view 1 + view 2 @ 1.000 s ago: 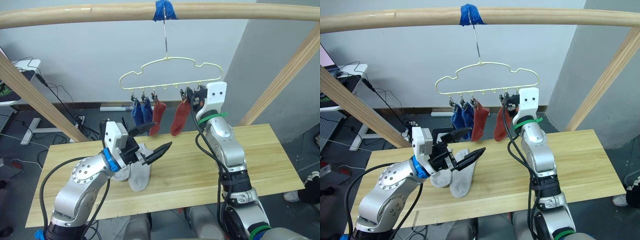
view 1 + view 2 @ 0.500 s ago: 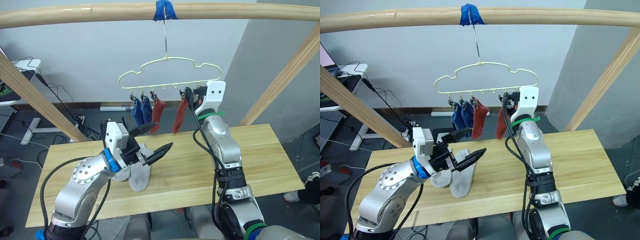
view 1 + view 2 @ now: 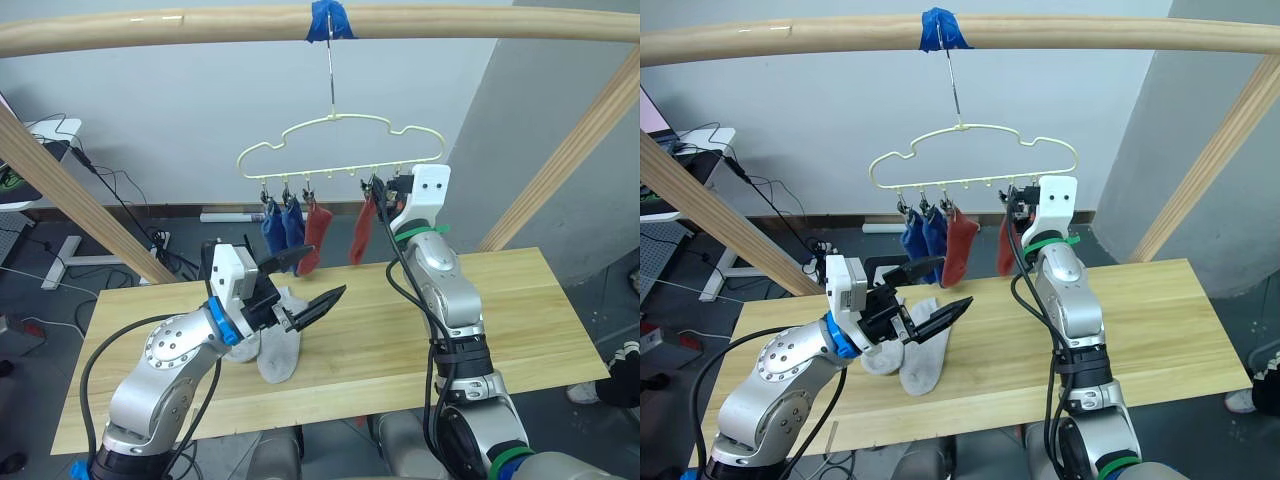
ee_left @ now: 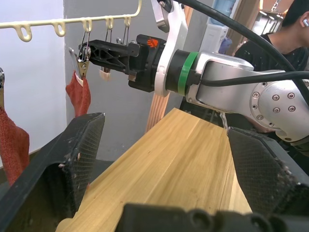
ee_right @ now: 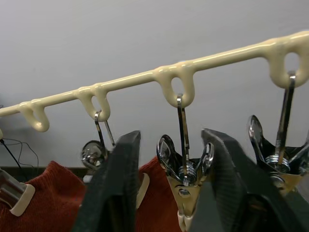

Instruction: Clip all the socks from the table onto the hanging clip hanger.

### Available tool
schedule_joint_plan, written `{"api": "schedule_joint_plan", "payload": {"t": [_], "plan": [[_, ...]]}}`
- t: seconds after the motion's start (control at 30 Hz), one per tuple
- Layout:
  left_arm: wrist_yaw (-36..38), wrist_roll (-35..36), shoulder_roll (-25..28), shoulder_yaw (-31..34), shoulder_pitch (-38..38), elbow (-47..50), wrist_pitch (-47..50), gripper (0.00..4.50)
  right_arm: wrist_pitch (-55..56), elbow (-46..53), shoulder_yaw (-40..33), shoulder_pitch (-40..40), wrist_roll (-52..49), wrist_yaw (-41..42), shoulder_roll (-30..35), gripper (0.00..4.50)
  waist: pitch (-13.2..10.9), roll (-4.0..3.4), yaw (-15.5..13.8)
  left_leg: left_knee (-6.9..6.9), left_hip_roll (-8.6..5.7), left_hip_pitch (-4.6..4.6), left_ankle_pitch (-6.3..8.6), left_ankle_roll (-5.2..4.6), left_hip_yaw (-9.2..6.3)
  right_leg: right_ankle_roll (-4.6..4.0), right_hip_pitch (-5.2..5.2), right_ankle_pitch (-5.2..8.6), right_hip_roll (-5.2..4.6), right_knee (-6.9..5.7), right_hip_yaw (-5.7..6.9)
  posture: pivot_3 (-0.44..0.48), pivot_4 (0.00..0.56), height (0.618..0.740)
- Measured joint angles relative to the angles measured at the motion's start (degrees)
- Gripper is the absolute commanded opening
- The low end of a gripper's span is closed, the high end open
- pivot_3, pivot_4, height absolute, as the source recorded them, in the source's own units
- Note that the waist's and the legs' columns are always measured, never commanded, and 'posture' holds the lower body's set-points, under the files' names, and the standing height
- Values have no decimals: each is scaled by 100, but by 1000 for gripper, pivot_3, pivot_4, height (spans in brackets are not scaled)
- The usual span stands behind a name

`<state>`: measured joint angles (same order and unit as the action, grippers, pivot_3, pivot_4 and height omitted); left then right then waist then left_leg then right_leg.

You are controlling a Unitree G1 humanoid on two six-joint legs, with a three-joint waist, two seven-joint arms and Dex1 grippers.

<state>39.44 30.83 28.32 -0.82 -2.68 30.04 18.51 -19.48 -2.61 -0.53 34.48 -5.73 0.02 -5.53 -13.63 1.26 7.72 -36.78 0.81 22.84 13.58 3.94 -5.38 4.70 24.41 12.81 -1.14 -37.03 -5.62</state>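
The two grey socks (image 3: 272, 340) lie on the tabletop (image 3: 520, 320), just at 6 o'clock of the left gripper (image 3: 318, 282), jaws apart (the nearer arm). The right gripper (image 5: 169, 193), jaws apart, straddles a clip (image 5: 184, 164) on the clip hanger (image 3: 340, 150).

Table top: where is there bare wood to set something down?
The table is bare right of the right arm, out to its right end. Crowded on the left: two grey socks lie beneath the open left gripper.
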Motion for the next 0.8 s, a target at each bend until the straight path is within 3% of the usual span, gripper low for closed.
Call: {"api": "schedule_joint_plan", "payload": {"t": [0.8], "plan": [[-11,-59,-52,-111,44,114,-17,4500,11,34,135,-25,48,-5,83,1501,2,0,0,0,0,0,0,0,0,-1,0,-1,0,0,0,-54,176,740]]}}
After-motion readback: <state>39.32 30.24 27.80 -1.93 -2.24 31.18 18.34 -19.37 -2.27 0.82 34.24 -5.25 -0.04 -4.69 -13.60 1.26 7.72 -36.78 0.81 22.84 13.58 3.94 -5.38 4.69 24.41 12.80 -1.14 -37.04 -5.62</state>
